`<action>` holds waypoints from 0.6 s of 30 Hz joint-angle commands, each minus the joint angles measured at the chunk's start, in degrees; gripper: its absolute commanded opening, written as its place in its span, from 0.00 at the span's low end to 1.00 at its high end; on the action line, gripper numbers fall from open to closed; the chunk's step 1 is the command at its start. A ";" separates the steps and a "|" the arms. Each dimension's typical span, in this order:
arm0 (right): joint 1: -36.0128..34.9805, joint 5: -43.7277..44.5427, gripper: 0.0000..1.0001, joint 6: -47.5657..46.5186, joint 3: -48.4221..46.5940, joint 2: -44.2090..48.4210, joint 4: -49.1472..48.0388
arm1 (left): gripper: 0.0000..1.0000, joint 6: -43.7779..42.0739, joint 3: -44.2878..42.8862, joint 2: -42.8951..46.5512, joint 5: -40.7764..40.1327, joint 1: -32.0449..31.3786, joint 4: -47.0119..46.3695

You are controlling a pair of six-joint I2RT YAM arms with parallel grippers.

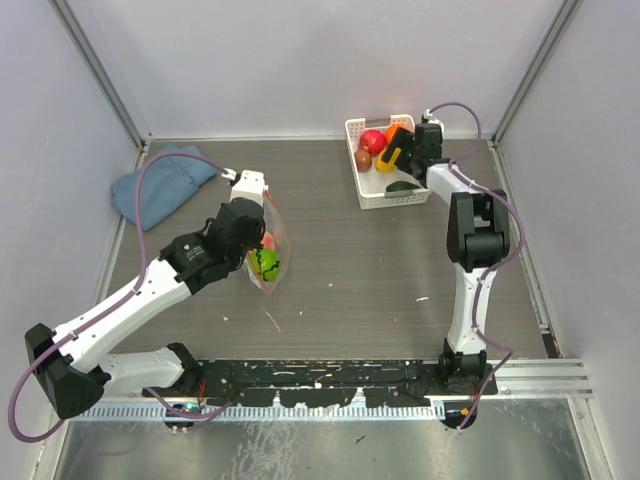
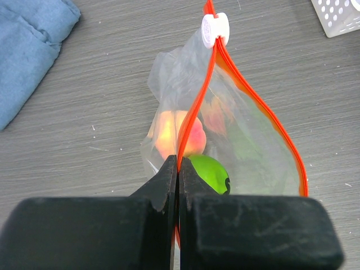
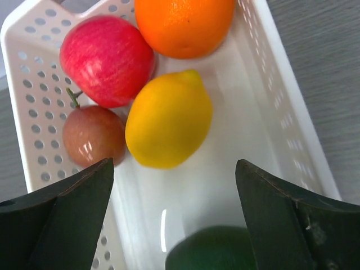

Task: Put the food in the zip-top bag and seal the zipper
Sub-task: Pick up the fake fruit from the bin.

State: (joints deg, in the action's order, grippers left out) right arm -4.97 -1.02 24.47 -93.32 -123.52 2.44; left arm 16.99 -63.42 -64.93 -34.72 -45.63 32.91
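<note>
The clear zip-top bag (image 1: 270, 262) hangs from my left gripper over the mid-left of the table, with the pink-orange peach (image 2: 174, 135) and a glossy green fruit (image 2: 211, 171) inside. My left gripper (image 2: 178, 163) is shut on one red-orange zipper strip (image 2: 197, 107). The other strip (image 2: 270, 115) bows away, so the mouth is open. The white slider (image 2: 215, 29) sits at the far end. My right gripper (image 3: 174, 169) is open above the basket, over the yellow fruit (image 3: 169, 118). The red (image 3: 107, 59), orange (image 3: 183, 25) and brown (image 3: 93, 135) fruits lie beside it.
The white lattice basket (image 1: 372, 192) stands at the back right; its rim also shows in the right wrist view (image 3: 22, 84). A dark green rounded object (image 3: 216, 250) lies at its near end. A blue folded cloth (image 1: 160, 185) lies at the back left.
</note>
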 commanded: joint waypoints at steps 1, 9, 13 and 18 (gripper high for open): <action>-0.52 -1.09 0.93 4.95 -6.17 -3.47 -7.72 | 0.00 -0.99 -0.67 1.23 -1.25 0.39 -2.46; -0.21 -1.25 0.94 9.53 -9.11 -9.53 -11.14 | 0.00 -1.39 -0.79 0.56 -1.55 0.37 -2.43; -0.04 -1.03 0.93 10.54 -11.13 -12.59 -10.63 | 0.00 -1.44 -0.87 0.33 -1.37 0.37 -2.40; 0.30 -1.95 0.77 10.60 -10.86 -13.06 -11.01 | 0.00 -1.39 -0.74 0.31 -1.32 0.36 -2.58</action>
State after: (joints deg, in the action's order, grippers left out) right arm -5.13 -2.46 33.80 -102.63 -137.27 -6.15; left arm 15.94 -63.42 -64.95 -34.76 -45.63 32.88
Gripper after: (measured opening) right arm 0.821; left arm 0.007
